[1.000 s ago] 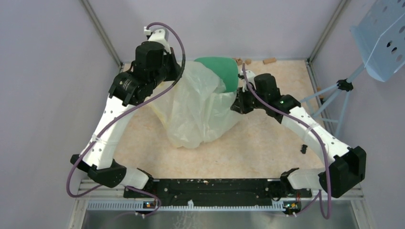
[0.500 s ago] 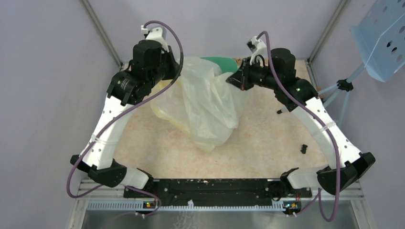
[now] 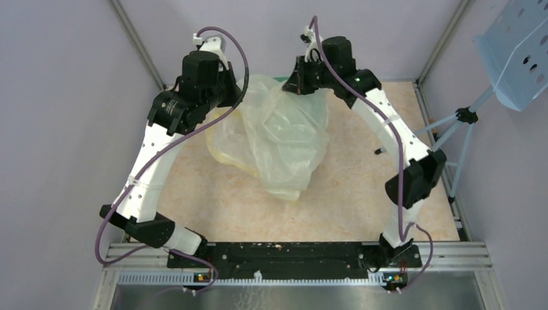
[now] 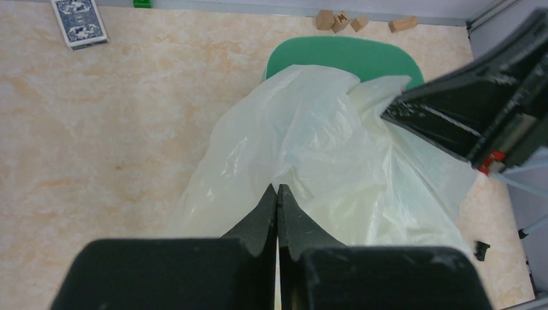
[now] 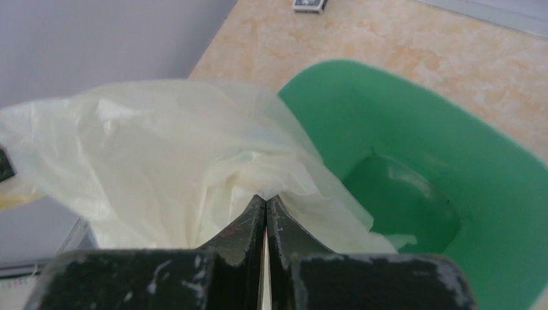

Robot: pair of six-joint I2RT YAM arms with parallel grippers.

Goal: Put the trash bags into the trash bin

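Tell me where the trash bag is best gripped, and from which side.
Pinch the thin film near the upper edge of the trash bag, coming from the left and right sides at two spread points, as the left end effector and right end effector do. It is limp, so hung it should drop into the open trash bin.

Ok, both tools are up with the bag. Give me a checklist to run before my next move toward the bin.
1. Left tool shut on the trash bag: ok, film is pinched at its tips.
2. Right tool shut on the trash bag: ok, film is bunched at its tips.
3. Trash bin interior free: ok, the right wrist view shows only a bare green floor.
4. Bulk of the trash bag over the bin mouth: not ok, most of it hangs on the near side of the bin.
5. Bag mouth spread open: cannot tell, the film is crumpled.
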